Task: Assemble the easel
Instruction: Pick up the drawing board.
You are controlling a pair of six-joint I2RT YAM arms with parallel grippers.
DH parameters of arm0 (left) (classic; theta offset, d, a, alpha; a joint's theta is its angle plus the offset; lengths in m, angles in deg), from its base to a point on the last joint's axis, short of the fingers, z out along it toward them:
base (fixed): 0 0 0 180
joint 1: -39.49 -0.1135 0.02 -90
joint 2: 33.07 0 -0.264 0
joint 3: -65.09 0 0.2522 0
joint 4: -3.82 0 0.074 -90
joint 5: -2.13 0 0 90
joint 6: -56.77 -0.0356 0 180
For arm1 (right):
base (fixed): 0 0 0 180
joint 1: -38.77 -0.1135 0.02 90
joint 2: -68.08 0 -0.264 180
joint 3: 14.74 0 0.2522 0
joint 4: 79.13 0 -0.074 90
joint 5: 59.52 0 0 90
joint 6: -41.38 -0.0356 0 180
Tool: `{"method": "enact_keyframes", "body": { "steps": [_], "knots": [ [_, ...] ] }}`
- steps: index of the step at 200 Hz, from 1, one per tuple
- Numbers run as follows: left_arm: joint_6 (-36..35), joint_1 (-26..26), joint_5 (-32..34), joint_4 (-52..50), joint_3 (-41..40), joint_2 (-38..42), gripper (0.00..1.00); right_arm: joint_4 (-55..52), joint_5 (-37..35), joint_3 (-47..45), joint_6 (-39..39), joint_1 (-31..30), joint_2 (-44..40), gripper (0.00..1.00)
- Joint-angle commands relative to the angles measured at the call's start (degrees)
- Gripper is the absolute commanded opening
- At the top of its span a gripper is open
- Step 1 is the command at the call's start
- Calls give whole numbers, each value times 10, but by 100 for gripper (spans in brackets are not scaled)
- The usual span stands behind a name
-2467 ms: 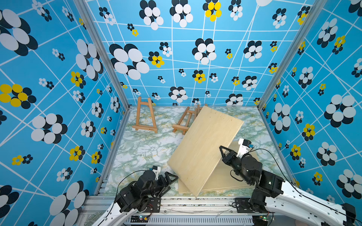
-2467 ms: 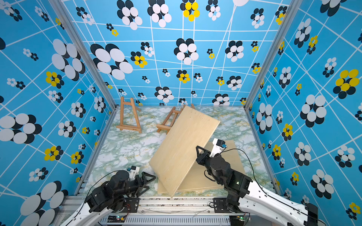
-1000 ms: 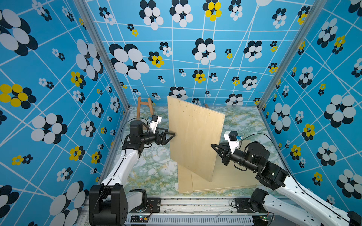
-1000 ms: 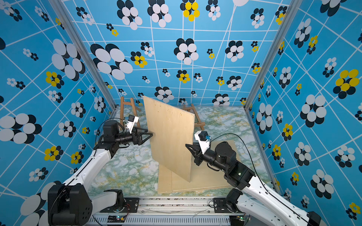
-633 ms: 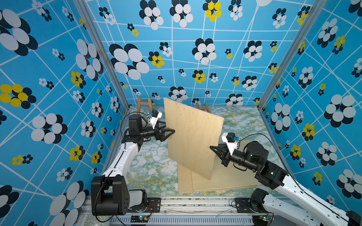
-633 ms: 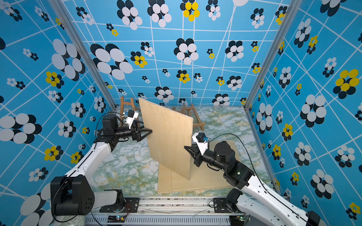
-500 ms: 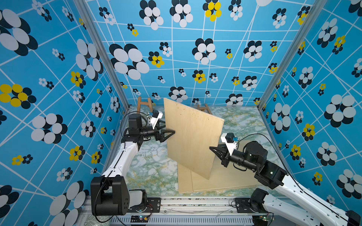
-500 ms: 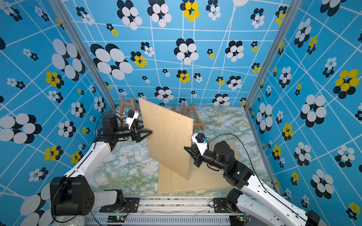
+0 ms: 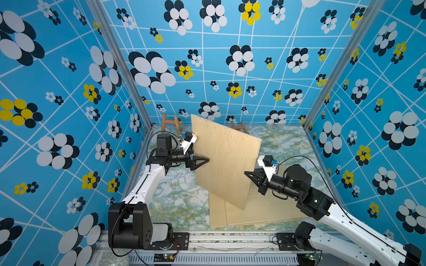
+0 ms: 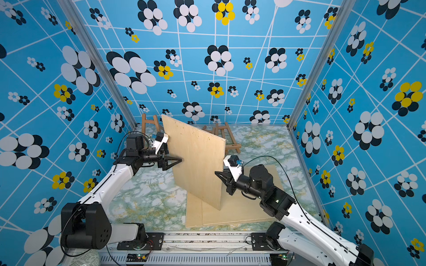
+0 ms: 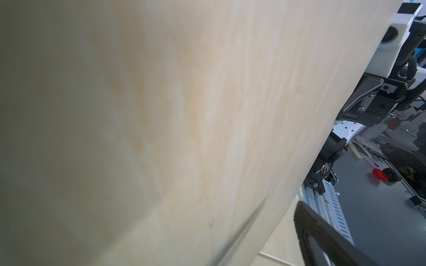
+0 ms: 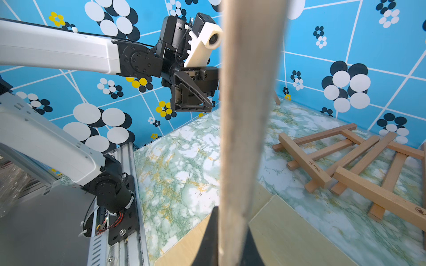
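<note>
The right gripper (image 9: 247,173) is clamped on one edge of a pale rectangular plywood board (image 9: 226,161), holding it upright over the green marbled table (image 9: 179,198). The left gripper (image 12: 213,92) stands wide apart at the board's opposite edge. A light wooden easel (image 10: 228,140) lies on the table behind the board.
</note>
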Motion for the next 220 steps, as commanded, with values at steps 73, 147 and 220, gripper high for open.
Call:
{"method": "enact_keyframes", "body": {
  "steps": [73, 147, 220],
  "knots": [
    [16, 27, -41, -1, 7, -11, 90, 9, -34, -4, 14, 10, 45, 18],
    [43, 13, -47, 17, 3, -18, 89, 94, 4, -40, 4, 9, 37, 21],
    [95, 14, -50, 81, -23, -18, 85, 286, 12, -95, -41, 9, 63, 15]
  ]
}}
